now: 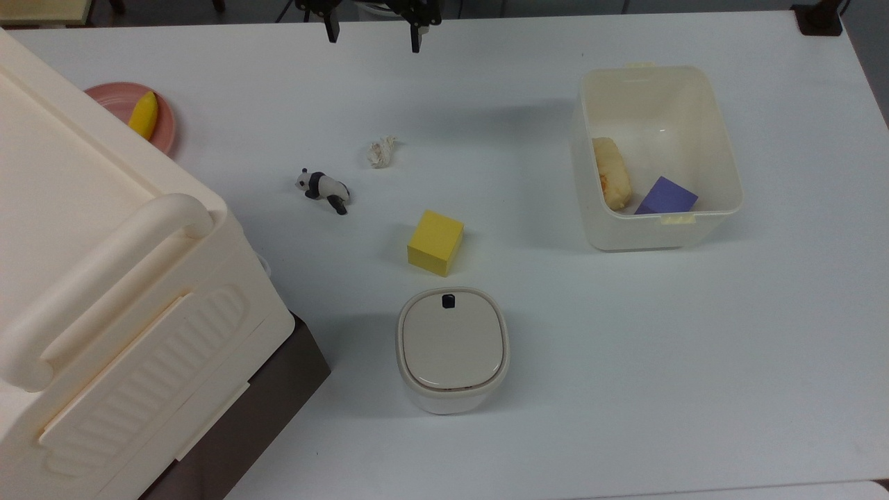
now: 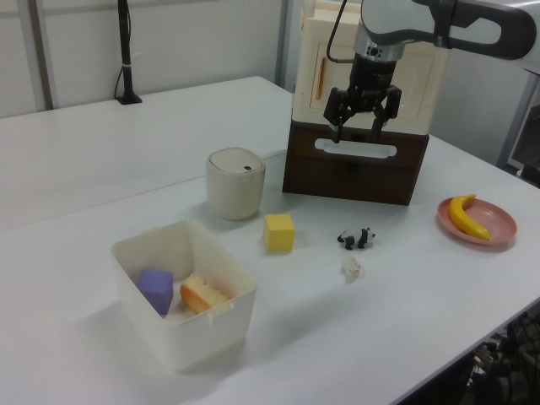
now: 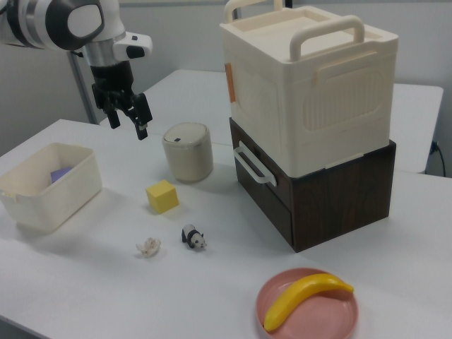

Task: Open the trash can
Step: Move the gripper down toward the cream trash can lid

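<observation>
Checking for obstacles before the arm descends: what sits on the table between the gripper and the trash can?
In the top view, the yellow block sits just before the trash can, on the side facing the open gripper; a crumpled paper scrap lies further up.

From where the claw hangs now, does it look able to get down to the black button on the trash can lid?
Probably yes. The open claw hangs above the table, nothing standing over the trash can, and its black button faces up, uncovered. The yellow block sits beside it, lower than the lid.

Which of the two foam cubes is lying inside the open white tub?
The purple cube, lying in the tub next to a piece of bread. The yellow cube sits on the bare table, beside the trash can.
</observation>
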